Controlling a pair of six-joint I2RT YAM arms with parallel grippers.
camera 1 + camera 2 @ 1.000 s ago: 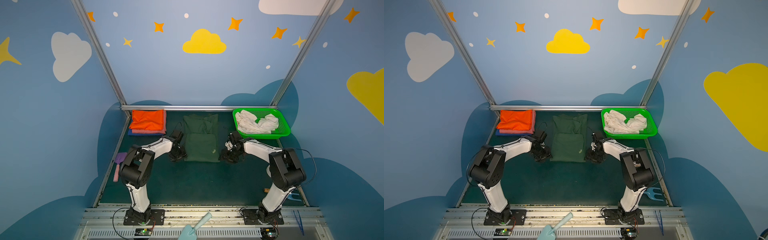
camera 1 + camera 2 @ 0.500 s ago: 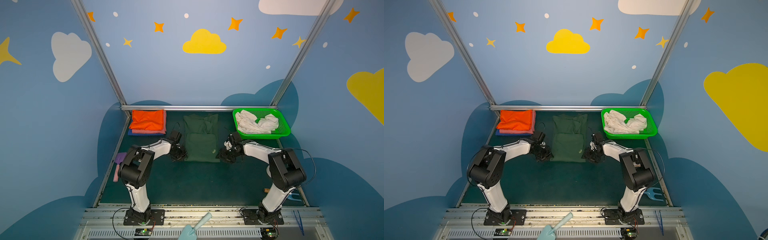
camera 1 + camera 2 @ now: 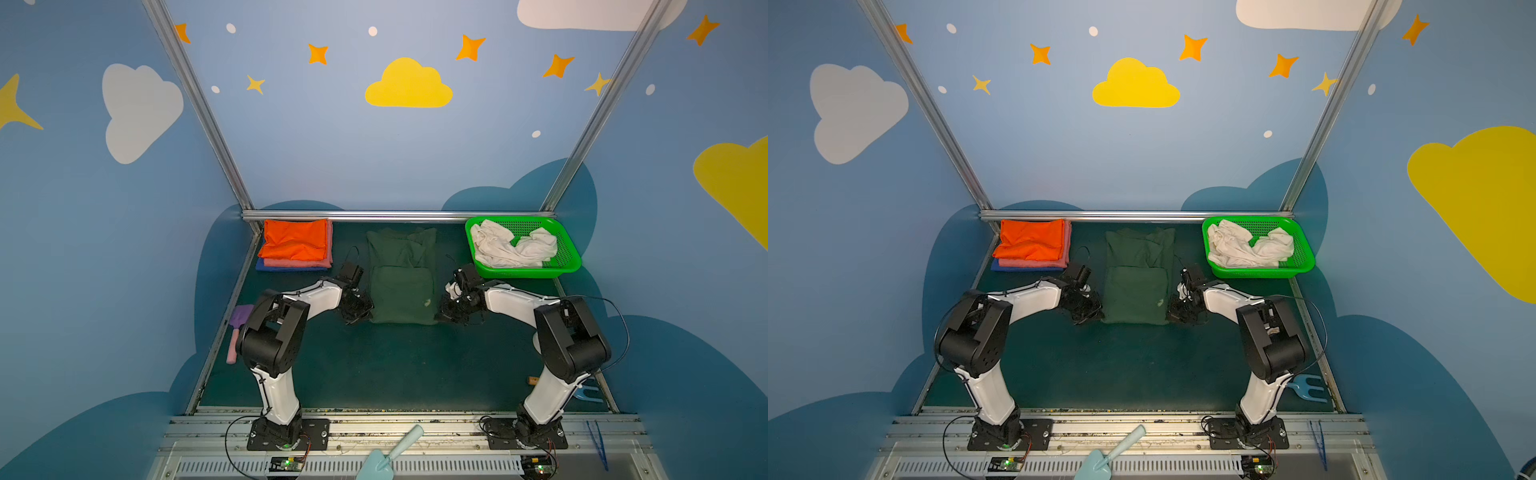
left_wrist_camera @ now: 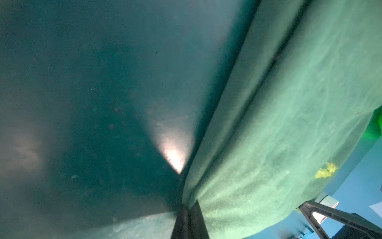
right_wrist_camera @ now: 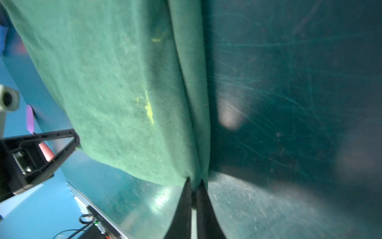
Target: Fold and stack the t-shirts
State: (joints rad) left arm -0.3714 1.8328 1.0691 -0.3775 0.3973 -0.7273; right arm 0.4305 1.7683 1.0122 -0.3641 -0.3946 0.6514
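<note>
The green shirt (image 3: 401, 286) lies partly folded on the table (image 3: 374, 365), the left gripper (image 4: 189, 204) clamped on its near left corner and the right gripper (image 5: 193, 182) clamped on its near right corner, both low against it.

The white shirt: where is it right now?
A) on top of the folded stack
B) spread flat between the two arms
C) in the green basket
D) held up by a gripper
C: the white shirt lies crumpled inside the basket at the back right, away from both arms.
</note>
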